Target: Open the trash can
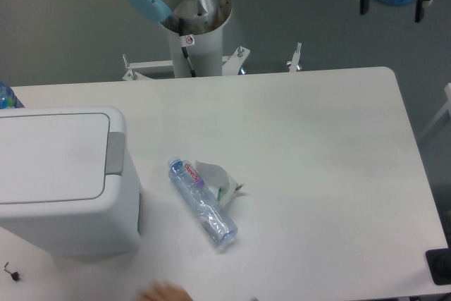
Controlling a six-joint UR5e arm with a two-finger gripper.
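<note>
White trash can, lid shut

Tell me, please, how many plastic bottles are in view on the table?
1 for certain: a clear bottle lying on its side near the table's middle, right of the trash can. A blue-capped object at the left edge may be a second; it is mostly cut off.

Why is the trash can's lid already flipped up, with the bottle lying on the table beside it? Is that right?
Not quite. The trash can is closed: its lid lies flat, with the grey push tab at its right edge, as the camera view shows. The rest is right: the bottle lies on its side on the table beside the can.
</note>
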